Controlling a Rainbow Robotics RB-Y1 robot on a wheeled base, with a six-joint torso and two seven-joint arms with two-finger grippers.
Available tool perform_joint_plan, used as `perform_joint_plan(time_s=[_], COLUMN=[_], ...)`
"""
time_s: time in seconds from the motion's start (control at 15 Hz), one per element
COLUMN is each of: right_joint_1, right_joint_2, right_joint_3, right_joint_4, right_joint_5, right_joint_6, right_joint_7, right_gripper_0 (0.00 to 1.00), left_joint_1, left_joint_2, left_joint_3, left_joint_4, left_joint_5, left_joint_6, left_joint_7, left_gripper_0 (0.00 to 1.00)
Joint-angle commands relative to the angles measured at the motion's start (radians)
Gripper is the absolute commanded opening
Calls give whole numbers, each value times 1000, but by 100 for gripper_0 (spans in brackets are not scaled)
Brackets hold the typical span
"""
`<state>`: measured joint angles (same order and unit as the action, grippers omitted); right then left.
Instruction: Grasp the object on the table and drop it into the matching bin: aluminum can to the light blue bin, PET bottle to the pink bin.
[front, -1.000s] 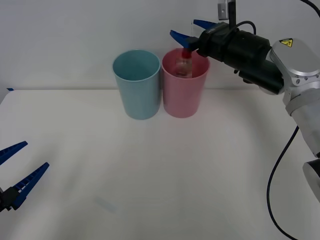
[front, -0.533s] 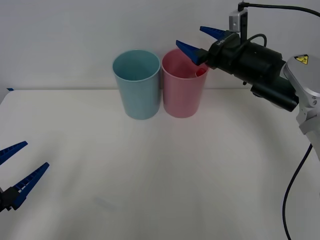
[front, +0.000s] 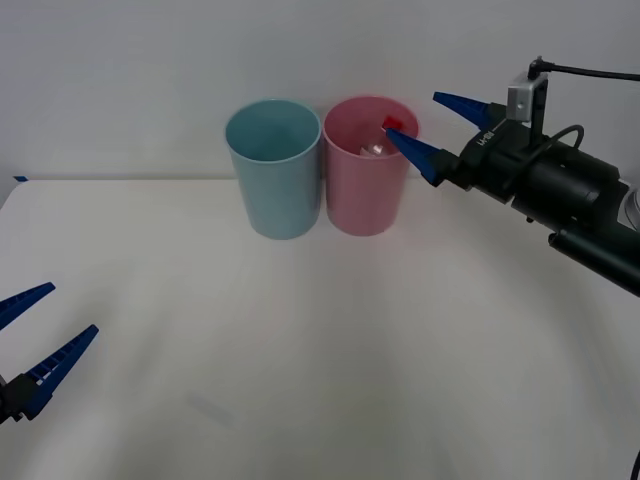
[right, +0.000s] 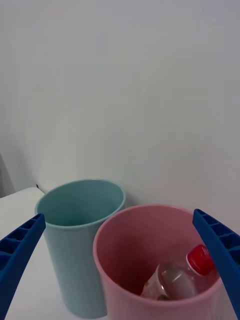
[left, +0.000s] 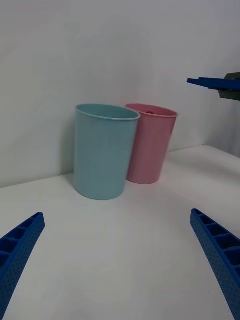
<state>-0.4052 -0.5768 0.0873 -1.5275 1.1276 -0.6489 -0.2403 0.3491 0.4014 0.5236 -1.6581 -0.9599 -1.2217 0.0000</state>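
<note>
The PET bottle (right: 180, 272), clear with a red cap (front: 392, 124), lies tilted inside the pink bin (front: 368, 190) at the back of the table (front: 320, 340). The light blue bin (front: 273, 185) stands just left of the pink one, touching it or nearly so. My right gripper (front: 443, 128) hangs open and empty just right of the pink bin's rim (right: 150, 220), with the light blue bin (right: 75, 240) beyond. My left gripper (front: 35, 335) is parked open at the table's front left, far from both bins (left: 125, 150).
A plain white wall rises right behind the bins. The right arm's black forearm (front: 570, 200) stretches over the table's back right. White tabletop spreads wide in front of the bins.
The bottle left the right gripper and dropped into the pink bin. The right gripper then drew back to the right, away from above the bin. The left arm stayed still.
</note>
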Motion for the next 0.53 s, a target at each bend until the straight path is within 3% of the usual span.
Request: perform_joint_plan(time_s=[0.07, 0.53], right_joint_1=[112, 339], right_joint_2=[-17, -18], right_joint_3=[-40, -144], right_joint_4=[-95, -229], right_joint_5=[0, 0], right_joint_6=[-2, -41], right_joint_7=[4, 50], right_gripper_0=[100, 100], left_joint_1=[0, 0], left_joint_2=[0, 0], left_joint_3=[0, 0], left_joint_4=[0, 0], left_joint_5=[0, 0], left_joint_6=[0, 0], left_joint_7=[0, 0], left_gripper_0=[100, 100])
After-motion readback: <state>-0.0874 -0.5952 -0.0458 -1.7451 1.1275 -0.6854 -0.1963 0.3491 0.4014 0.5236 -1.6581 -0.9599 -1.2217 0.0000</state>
